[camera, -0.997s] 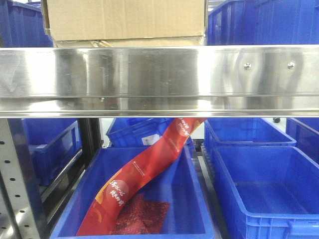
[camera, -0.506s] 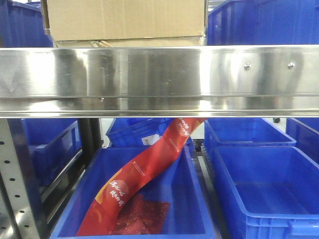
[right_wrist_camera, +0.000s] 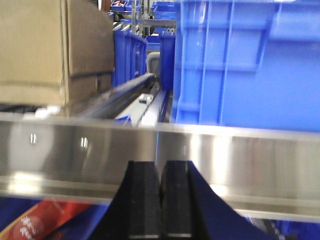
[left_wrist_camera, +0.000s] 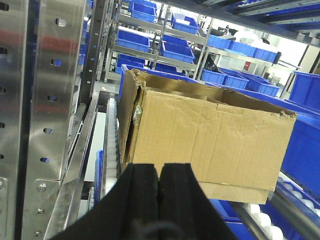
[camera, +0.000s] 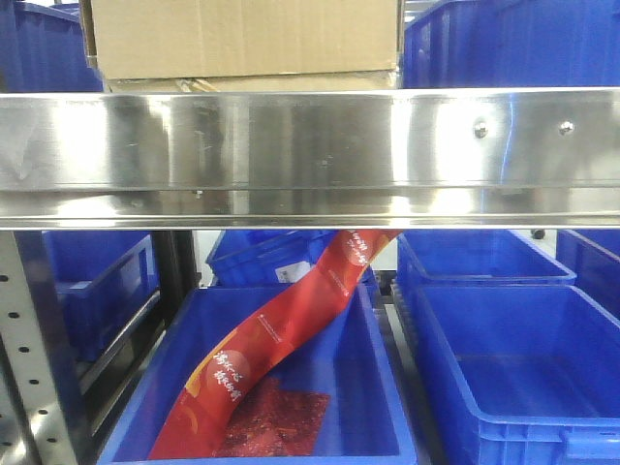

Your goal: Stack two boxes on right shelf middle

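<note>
A tall brown cardboard box (camera: 242, 37) sits on top of a thin flat box (camera: 252, 83), both on the shiny steel shelf (camera: 310, 155) at upper left of the front view. From the left wrist, the tall box (left_wrist_camera: 210, 137) shows a dented face and rests on the flat box (left_wrist_camera: 235, 192). My left gripper (left_wrist_camera: 159, 172) is shut and empty, just in front of the stack. My right gripper (right_wrist_camera: 161, 170) is shut and empty, in front of the shelf rail (right_wrist_camera: 225, 160), with the stacked boxes (right_wrist_camera: 50, 50) up to its left.
Blue bins (camera: 504, 44) stand on the shelf right of the stack and fill the level below (camera: 513, 368). One lower bin holds a long red package (camera: 281, 339). A perforated steel upright (left_wrist_camera: 50, 100) stands left of the boxes. A large blue bin (right_wrist_camera: 250, 60) is close behind the rail.
</note>
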